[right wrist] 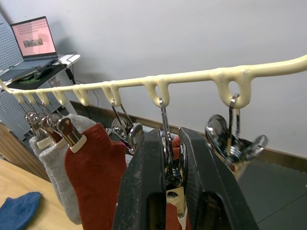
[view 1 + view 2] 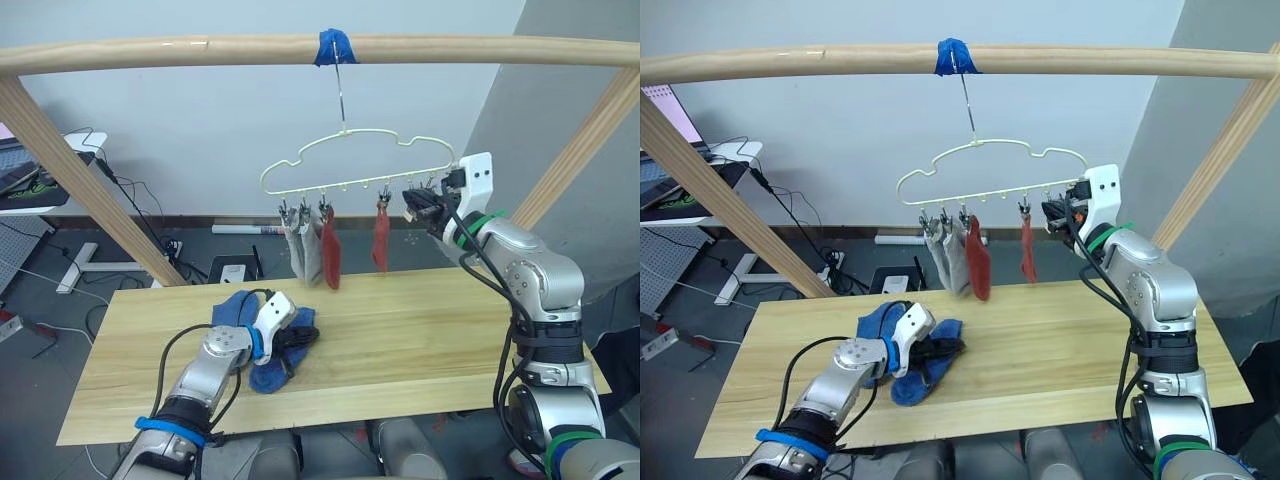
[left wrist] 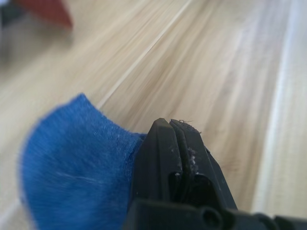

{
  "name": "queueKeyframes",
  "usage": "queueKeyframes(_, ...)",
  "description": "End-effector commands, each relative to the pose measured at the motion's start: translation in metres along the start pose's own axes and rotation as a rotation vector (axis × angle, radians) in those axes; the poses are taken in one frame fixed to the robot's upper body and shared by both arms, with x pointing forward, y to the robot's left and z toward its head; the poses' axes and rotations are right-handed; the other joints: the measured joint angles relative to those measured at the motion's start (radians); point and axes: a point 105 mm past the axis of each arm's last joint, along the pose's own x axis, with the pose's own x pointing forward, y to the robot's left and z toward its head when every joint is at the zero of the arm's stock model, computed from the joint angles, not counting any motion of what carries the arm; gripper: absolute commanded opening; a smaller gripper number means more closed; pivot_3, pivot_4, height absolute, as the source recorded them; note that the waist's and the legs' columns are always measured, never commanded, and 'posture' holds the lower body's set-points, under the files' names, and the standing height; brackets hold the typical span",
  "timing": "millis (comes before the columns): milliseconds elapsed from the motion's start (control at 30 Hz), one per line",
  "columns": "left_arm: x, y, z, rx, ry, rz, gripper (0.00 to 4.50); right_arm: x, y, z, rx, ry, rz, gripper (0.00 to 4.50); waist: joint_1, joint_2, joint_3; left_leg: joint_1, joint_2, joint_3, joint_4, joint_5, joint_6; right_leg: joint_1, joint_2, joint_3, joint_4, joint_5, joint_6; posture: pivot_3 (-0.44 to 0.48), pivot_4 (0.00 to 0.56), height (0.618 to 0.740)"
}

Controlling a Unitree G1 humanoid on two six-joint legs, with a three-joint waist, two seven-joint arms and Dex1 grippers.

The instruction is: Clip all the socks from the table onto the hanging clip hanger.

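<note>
Blue socks (image 2: pixel 262 345) lie on the table (image 2: pixel 400 340), left tool (image 2: pixel 297 338) shut beside one; at two o'clock, right tool (image 1: pixel 168 163) squeezes a clip (image 1: pixel 171 165) on the hanger (image 2: pixel 350 165).

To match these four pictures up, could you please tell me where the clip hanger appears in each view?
Left eye view: clip hanger hangs upper centre, from the pole.
Right eye view: upper centre, under the same pole.
Left wrist view: not in it.
Right wrist view: its bar crosses the middle, clips dangling below.
Shared landmark: the red socks clipped to it.
</note>
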Motion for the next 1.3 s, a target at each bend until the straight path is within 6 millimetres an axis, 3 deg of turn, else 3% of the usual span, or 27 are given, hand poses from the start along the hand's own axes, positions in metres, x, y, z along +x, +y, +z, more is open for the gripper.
queueKeyframes(33,-0.002,-0.002,0.012,0.053,-0.038,-0.002,0.01,0.001,0.003,0.013,-0.027,-0.042,0.014,0.16,0.000,0.000,0.000,0.000,0.000,0.000,0.000,0.000,0.000,0.000,0.000,0.000,0.000,0.000,0.000,-0.156,0.141,0.740)
queueKeyframes(67,-0.002,-0.003,0.011,0.046,-0.037,-0.008,0.01,0.002,0.003,0.013,-0.028,-0.042,0.015,0.16,0.000,0.000,0.000,0.000,0.000,0.000,0.000,0.000,0.000,0.000,0.000,0.000,0.000,0.000,0.000,-0.154,0.140,0.740)
queueKeyframes(167,-0.002,-0.003,0.009,0.045,-0.028,-0.002,0.64,0.003,0.003,0.013,-0.028,-0.043,0.017,0.16,0.001,0.000,0.000,0.000,0.000,0.000,0.000,0.000,0.000,0.000,0.000,0.000,0.000,0.000,0.000,-0.154,0.140,0.740)
queueKeyframes(433,-0.003,0.000,0.016,0.028,-0.061,0.023,3.14,0.002,0.000,0.013,-0.034,-0.039,0.009,0.16,0.001,0.000,0.000,0.000,0.000,0.000,0.000,0.000,0.000,0.000,0.000,0.000,0.000,0.000,0.000,-0.157,0.149,0.740)
queueKeyframes(567,-0.007,0.011,-0.002,0.039,0.019,0.098,4.37,0.002,0.000,0.013,-0.034,-0.040,0.008,0.16,0.001,0.000,0.000,0.000,0.000,0.000,0.000,0.000,0.000,0.000,0.000,0.000,0.000,0.000,0.000,-0.162,0.152,0.740)
queueKeyframes(600,-0.006,0.012,-0.005,0.038,0.035,0.109,4.47,0.002,0.000,0.013,-0.035,-0.041,0.007,0.16,0.001,0.000,0.000,0.000,0.000,0.000,0.000,0.000,0.000,0.000,0.000,0.000,0.000,0.000,0.000,-0.162,0.152,0.740)
queueKeyframes(833,0.004,0.008,-0.018,0.042,0.085,0.102,4.47,0.002,-0.002,0.015,-0.038,-0.045,0.001,0.16,0.001,0.000,0.000,-0.001,0.000,0.000,0.000,0.000,0.000,0.000,0.000,0.000,-0.001,0.000,0.000,-0.176,0.160,0.740)
queueKeyframes(1000,0.012,0.006,-0.042,0.029,0.193,0.093,4.47,0.001,-0.001,0.016,-0.045,-0.045,0.000,0.16,0.000,0.000,0.000,0.000,0.000,0.000,0.000,0.000,0.000,0.000,0.000,0.000,0.000,0.000,0.000,-0.184,0.164,0.740)
queueKeyframes(1300,0.014,0.001,-0.047,0.018,0.188,0.058,2.53,-0.001,-0.001,0.017,-0.049,-0.040,0.002,0.16,0.000,0.000,0.000,0.000,0.000,0.000,0.000,0.000,0.000,0.000,0.000,0.000,0.000,0.000,0.000,-0.188,0.162,0.740)
